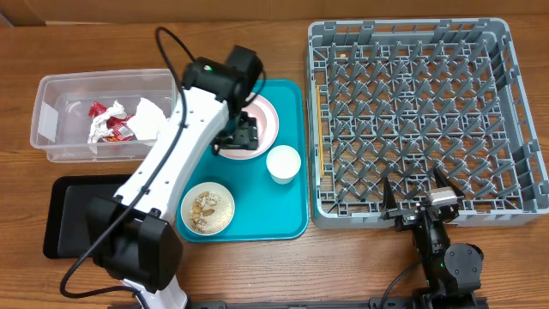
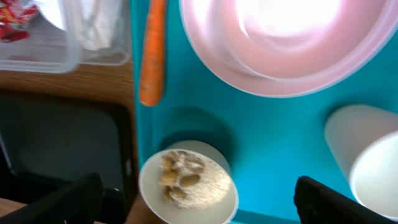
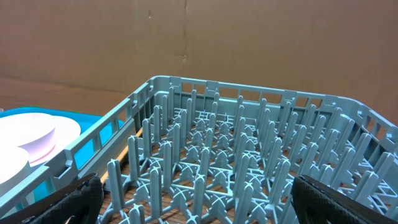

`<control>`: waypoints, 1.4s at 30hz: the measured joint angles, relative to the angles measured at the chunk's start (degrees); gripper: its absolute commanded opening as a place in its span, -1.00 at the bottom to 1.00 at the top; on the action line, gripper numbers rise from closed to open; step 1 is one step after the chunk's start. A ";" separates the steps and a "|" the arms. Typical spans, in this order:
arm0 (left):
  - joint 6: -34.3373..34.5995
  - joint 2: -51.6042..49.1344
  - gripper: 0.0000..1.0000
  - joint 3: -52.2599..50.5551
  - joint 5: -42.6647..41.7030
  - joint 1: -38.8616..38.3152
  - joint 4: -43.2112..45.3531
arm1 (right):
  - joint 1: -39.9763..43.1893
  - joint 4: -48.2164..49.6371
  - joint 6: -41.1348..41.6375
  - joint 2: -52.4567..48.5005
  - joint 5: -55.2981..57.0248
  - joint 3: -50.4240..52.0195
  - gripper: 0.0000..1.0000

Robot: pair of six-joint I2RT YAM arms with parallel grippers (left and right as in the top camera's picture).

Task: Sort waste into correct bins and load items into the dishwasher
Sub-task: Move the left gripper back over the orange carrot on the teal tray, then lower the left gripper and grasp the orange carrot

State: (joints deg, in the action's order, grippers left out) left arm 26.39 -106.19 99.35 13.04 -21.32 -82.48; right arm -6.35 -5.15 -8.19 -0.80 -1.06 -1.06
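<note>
Wooden table; grey dish rack at right; teal tray centre; black tray and clear tub at left, tub holding napkins, red wrapper; on teal tray: plate, crumb bowl, cup, carrot; left gripper above plate, spread wide, empty; right gripper at rack's near edge, spread wide

Counter: brown, wood grain.
Large tray: teal.
Dish rack: grey, blue-grey in right wrist view; latticed walls, grid of pegs.
Tub: clear.
Wrapper: red with white print.
Napkins: white.
Flat tray: black.
Carrot: orange.
Plate: white, pinkish tint.
Cup: white.
Bowl: white.
Crumbs: pale tan, beige.
Left arm: 2-tone, white shell, black joints.
Left tool, right tool: black.
</note>
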 measured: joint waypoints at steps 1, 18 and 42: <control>-0.15 0.00 0.85 0.00 0.39 0.52 0.11 | 0.00 0.00 -0.02 0.00 0.00 0.00 1.00; -4.17 -1.62 -0.01 -4.37 3.74 10.12 8.74 | -0.02 0.00 -0.02 0.00 0.00 0.00 1.00; -10.14 -1.79 0.05 -20.98 1.49 12.04 24.70 | 0.00 0.02 -0.04 0.02 0.02 0.00 1.00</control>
State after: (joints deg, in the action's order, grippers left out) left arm 16.25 -107.98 78.37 14.52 -9.28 -57.78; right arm -6.35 -5.13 -8.23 -0.78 -1.04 -1.06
